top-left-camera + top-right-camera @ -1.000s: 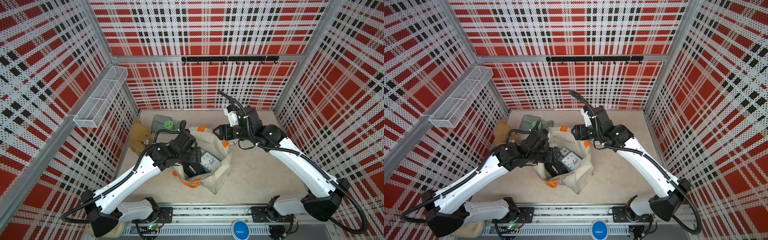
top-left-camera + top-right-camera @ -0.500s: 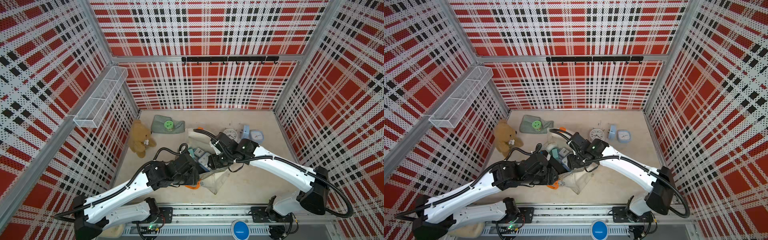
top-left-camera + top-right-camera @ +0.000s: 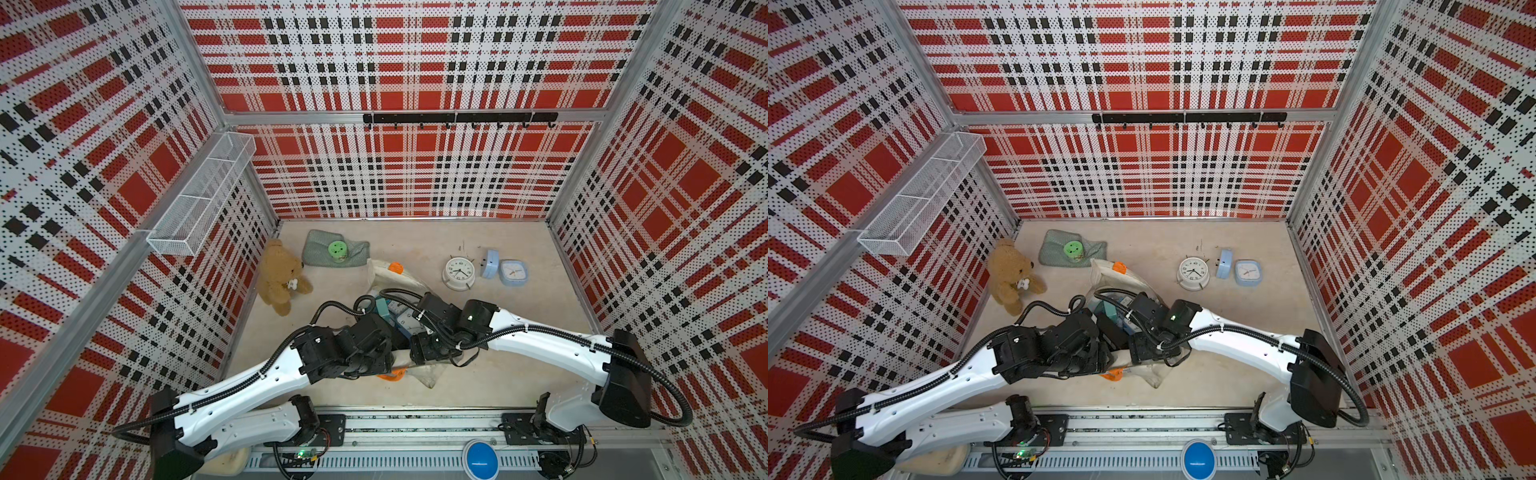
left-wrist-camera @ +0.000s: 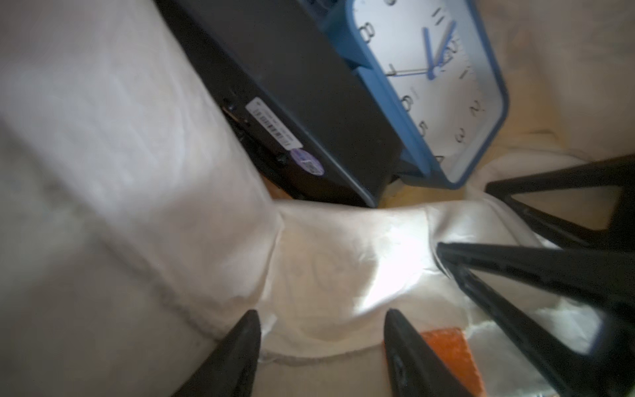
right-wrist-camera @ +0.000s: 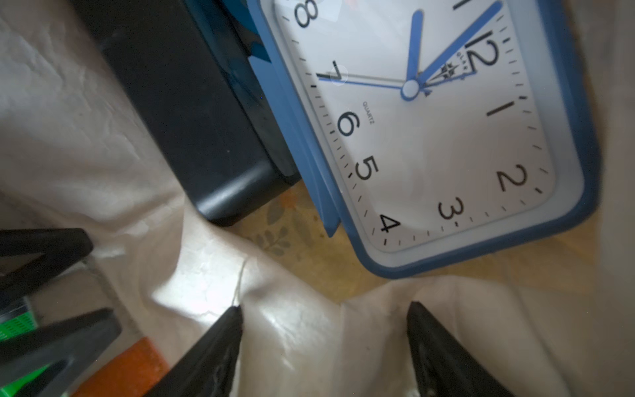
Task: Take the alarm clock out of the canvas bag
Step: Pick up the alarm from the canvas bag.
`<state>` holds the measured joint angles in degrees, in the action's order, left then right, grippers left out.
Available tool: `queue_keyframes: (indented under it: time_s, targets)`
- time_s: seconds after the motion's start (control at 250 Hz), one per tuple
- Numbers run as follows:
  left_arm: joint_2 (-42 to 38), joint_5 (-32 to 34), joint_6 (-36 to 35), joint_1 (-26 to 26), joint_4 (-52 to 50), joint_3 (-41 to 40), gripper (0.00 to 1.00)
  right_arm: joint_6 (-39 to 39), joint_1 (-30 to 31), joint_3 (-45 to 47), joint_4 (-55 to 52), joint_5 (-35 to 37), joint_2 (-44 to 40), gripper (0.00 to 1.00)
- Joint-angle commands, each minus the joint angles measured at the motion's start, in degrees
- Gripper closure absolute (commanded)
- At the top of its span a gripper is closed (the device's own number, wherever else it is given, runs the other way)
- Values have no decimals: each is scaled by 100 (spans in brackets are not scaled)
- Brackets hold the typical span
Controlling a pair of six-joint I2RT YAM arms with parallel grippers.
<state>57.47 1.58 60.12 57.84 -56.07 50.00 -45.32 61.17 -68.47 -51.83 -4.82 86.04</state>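
Observation:
The cream canvas bag (image 3: 399,276) (image 3: 1121,282) with orange handles lies mid-floor, its mouth up. Inside it a blue-framed alarm clock (image 3: 409,322) (image 4: 439,86) (image 5: 446,137) with a white face leans against a black box (image 4: 292,86) (image 5: 178,113). My left gripper (image 3: 392,353) (image 4: 323,318) hangs open at the bag's near rim, the cloth edge between its fingertips. Right beside it my right gripper (image 3: 417,347) (image 5: 324,311) is open over the same rim. Neither touches the clock. The arms hide most of the bag in both top views.
At the back right of the floor stand a white round clock (image 3: 458,272), a pale blue clock (image 3: 489,263) and a blue square clock (image 3: 513,272). A teddy bear (image 3: 282,276) and a grey-green cloth (image 3: 320,247) with a green cup lie back left. A wire basket (image 3: 203,195) juts from the left wall.
My right arm has swung from the bag's far side down to its near rim. My left gripper has drawn back toward the front edge. The right jaws have stayed about as wide open.

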Motion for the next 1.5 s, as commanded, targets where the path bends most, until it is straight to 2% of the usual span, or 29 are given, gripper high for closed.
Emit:
queue_keyframes:
  time_s: [0.0,0.088,0.244,0.496,0.896,1.224,1.497]
  targets:
    - [32,-39,167,-156,-119,-266,42,-250,62,195,-316,98,176,20]
    - [-10,-203,171,-357,21,-524,43,-84,64,77,-181,287,118,20]
    - [-120,-542,167,-702,274,-881,46,677,62,-465,278,507,115,19]
    - [-216,-481,78,-836,246,-878,46,1629,62,-1828,214,407,1098,22]
    - [-685,-413,167,-886,185,-939,46,1843,63,-2116,578,86,1948,35]
    - [-763,-396,193,-885,168,-948,46,1917,62,-2101,680,61,2308,34]
    - [-768,-405,192,-898,174,-931,46,1941,62,-2231,670,-55,2550,58]
